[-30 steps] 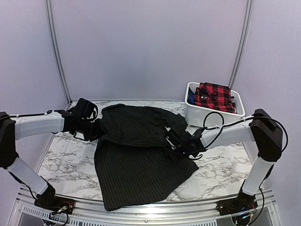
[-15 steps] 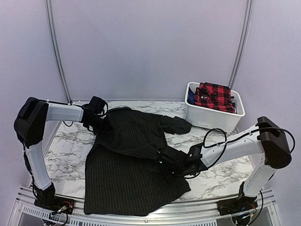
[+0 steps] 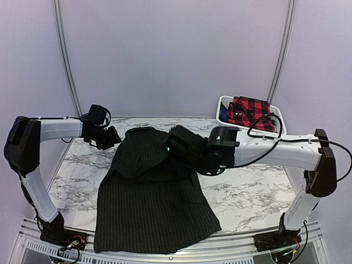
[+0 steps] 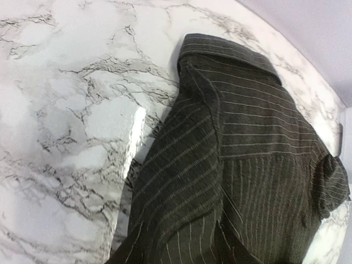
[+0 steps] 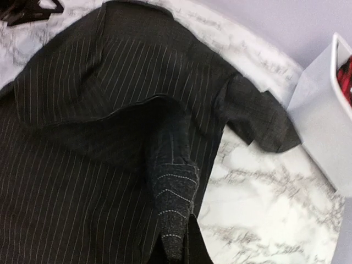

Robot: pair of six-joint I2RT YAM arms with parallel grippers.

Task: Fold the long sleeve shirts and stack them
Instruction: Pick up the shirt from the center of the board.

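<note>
Two shirts in view. Black shirt lies spread on marble table, collar at far side, hem at near edge. Plaid shirt sits in white bin, far right. Right gripper is clamped on black shirt's sleeve, held above chest area. Left gripper is just beside shirt's shoulder; fingers partly apart.

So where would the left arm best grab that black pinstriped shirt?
On the pinstriped shirt, likely the shoulder edge beside the collar, coming in low from the robot's left: that edge lies exposed against the bare marble table, with nothing overlapping it.
</note>
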